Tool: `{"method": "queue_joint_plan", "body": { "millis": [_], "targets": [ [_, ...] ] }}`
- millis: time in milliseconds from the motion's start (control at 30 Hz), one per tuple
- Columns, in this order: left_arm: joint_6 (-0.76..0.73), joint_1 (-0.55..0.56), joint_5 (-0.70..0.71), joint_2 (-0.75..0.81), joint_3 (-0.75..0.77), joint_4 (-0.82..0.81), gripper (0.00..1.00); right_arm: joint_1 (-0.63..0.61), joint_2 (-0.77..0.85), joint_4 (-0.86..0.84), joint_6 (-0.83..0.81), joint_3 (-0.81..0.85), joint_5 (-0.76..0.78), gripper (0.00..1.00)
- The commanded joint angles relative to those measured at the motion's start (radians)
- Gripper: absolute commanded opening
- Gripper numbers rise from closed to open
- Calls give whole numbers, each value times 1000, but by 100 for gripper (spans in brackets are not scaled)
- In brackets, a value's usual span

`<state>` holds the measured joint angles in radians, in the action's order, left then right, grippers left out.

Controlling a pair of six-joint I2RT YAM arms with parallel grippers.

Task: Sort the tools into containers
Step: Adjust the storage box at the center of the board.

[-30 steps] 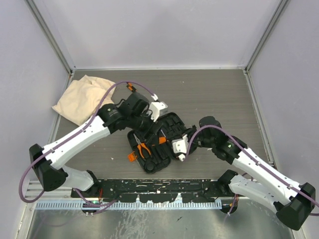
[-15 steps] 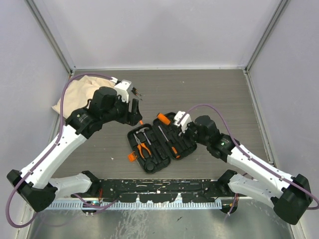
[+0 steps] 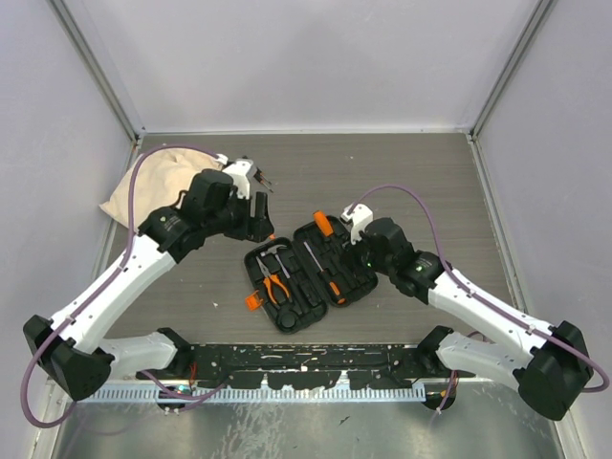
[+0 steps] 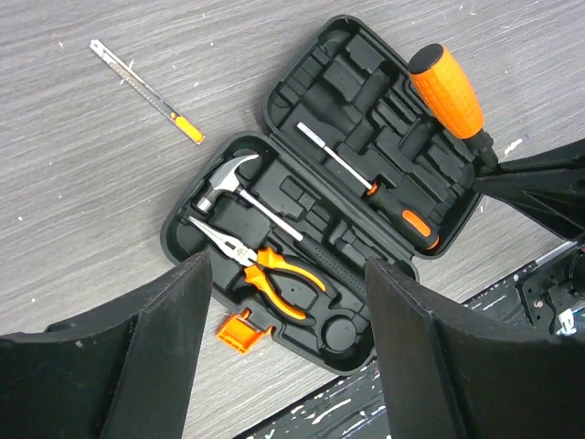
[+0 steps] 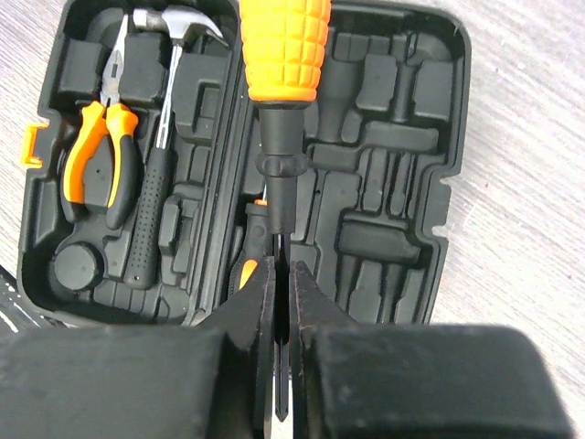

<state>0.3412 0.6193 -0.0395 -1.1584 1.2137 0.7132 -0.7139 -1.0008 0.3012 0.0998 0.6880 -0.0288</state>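
Top and wrist views of a tool-sorting cell. The right gripper (image 5: 281, 297) is clenched on the dark steel shaft of a large screwdriver (image 5: 279, 55), just below its collar; the ribbed orange handle points away from the wrist, and the tool hangs over the open black case (image 3: 287, 320) near the case's far edge. The case lies flat at mid-table between the two arms, both halves facing up. Its left half holds a claw hammer (image 4: 228, 178) and a pair of orange-handled pliers (image 4: 274, 274), side by side in their moulded recesses; its right half holds a small screwdriver (image 4: 370, 187) lying diagonally, while the neighbouring recesses are bare. An orange latch (image 4: 239, 331) projects from the near left rim. The left gripper (image 4: 288, 265) hovers above the case's left side, jaws spread and grasping nothing. A slim steel strip (image 4: 146, 91) with an orange segment lies on the grey table (image 3: 430, 182) beyond the case, and a beige cloth bag (image 3: 148, 191) rests in the far left corner.
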Motion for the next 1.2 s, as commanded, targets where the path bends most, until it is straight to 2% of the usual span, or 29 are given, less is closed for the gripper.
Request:
{"method": "queue_joint_plan", "body": {
  "millis": [0, 133, 267, 400, 700, 1000, 1167],
  "targets": [
    [47, -9, 39, -25, -3, -36, 68, -1, -23, 10, 70, 39, 19, 0],
    [128, -13, 124, -39, -45, -2, 65, -1, -93, 64, 101, 92, 48, 0],
    [284, -13, 280, -11, -137, 61, 64, -2, -133, 71, 130, 119, 72, 1],
    [380, -13, 329, 47, -255, 43, 63, -1, -138, 44, 163, 117, 112, 1],
    [466, -13, 307, 58, -408, -80, 61, -2, -126, 19, 194, 104, 111, 0],
    [498, -13, 255, -38, -454, -193, 55, -1, -112, 9, 201, 74, 104, 1],
    [497, -13, 251, -103, -445, -203, 47, -1, -111, 9, 199, 72, 106, 0]
  ]
}}
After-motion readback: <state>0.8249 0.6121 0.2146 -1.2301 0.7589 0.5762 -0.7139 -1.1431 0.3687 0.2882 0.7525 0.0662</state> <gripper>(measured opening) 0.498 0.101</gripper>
